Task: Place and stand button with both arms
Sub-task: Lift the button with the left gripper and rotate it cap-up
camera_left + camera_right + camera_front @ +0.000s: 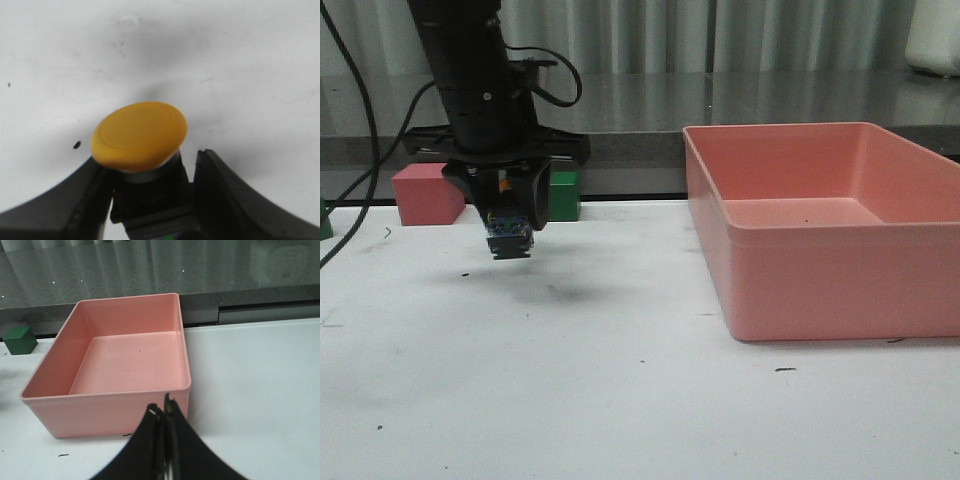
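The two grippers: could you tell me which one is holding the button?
The left gripper holds the button above the table; the right gripper is shut on nothing.

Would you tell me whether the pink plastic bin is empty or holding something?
Empty: the pink plastic bin shows only its bare floor in the right wrist view.

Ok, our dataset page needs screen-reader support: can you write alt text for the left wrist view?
The left gripper holds the button by its dark base, the yellow cap facing the camera. Behind it is a white table with faint scuffs and a small dark speck.
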Controlling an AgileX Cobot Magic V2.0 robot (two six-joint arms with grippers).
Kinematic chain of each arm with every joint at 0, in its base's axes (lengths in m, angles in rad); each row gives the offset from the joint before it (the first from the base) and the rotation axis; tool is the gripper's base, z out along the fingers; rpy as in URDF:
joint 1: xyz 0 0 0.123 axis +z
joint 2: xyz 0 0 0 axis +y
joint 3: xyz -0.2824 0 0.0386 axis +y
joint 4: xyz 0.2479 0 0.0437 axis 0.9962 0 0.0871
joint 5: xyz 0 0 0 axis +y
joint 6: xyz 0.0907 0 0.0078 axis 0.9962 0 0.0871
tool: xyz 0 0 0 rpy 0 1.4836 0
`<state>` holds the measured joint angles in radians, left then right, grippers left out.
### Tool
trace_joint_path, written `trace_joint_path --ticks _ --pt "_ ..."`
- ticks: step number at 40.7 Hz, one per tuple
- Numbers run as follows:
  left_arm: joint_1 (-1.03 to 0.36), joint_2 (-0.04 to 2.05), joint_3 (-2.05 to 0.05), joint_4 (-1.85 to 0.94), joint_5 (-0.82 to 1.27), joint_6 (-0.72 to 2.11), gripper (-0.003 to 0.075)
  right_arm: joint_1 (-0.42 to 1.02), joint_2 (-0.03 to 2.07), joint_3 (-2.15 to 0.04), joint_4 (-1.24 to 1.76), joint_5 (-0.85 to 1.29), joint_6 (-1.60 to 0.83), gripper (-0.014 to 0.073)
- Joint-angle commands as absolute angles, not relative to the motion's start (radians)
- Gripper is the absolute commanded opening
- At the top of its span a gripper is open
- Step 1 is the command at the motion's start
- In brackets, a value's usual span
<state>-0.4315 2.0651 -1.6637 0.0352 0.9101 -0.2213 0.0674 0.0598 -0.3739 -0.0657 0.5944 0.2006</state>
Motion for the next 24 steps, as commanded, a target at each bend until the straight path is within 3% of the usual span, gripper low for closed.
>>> trace_joint_path --ticks 1,19,24 --pt "-0.448 1.929 -1.573 0.058 0.698 -0.233 0.0043 0.061 0.082 -0.400 -0.080 0.512 0.192 -0.0062" --pt "-0.448 1.682 -0.927 0.233 -0.246 -0.233 0.0043 0.061 0.082 -0.400 -0.080 0.512 0.192 -0.0062" --pt "-0.446 1.688 -0.862 0.233 -0.375 -0.233 0.0043 0.061 0.082 -0.400 -0.080 0.512 0.192 -0.0062"
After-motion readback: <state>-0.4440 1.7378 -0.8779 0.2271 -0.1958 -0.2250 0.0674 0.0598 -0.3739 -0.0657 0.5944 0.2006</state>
